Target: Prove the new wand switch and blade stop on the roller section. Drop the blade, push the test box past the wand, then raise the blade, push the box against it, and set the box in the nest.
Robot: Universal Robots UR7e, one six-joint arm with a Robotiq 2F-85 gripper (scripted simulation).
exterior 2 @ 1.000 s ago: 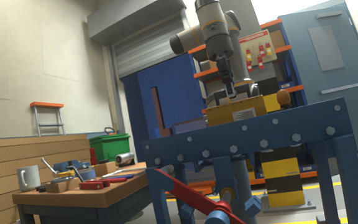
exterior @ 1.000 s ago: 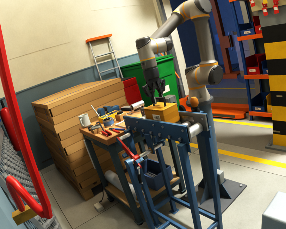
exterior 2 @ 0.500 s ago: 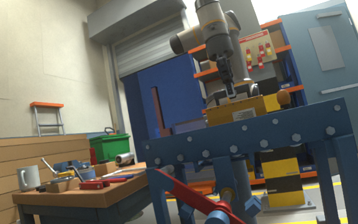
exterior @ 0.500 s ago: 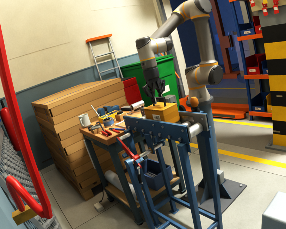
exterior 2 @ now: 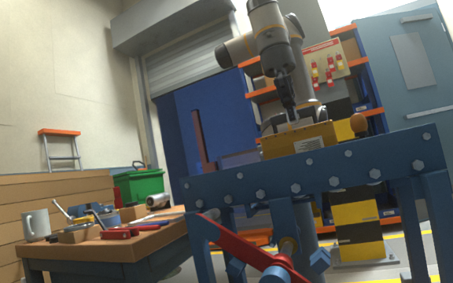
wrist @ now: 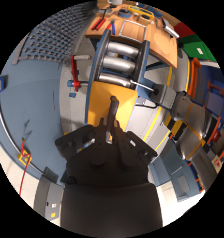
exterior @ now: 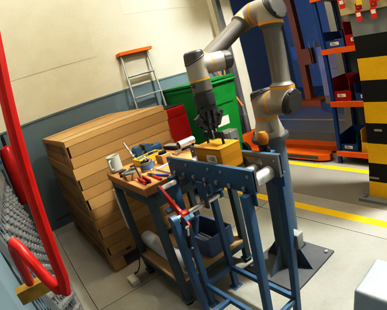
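The yellow test box (exterior: 218, 150) (exterior 2: 298, 143) (wrist: 111, 108) sits on the blue roller section, around the middle. A dark handle (wrist: 112, 111) stands up from its top. My gripper (exterior: 210, 130) (exterior 2: 291, 114) (wrist: 109, 129) is right above the box, with its fingers closed on the handle. The wand (wrist: 142, 86) is a thin rod that reaches across the rollers from a grey switch housing (wrist: 162, 94), just ahead of the box. The red lever (exterior: 176, 204) (wrist: 76, 75) hangs on the frame's side. I cannot see the blade.
A grey-edged nest frame (wrist: 132, 30) lies on the wooden bench beyond the rollers (wrist: 119, 62). Tools and a white mug (exterior: 114, 163) crowd the bench's far part. An orange knob (exterior: 262, 137) stands on the frame near the arm's pedestal.
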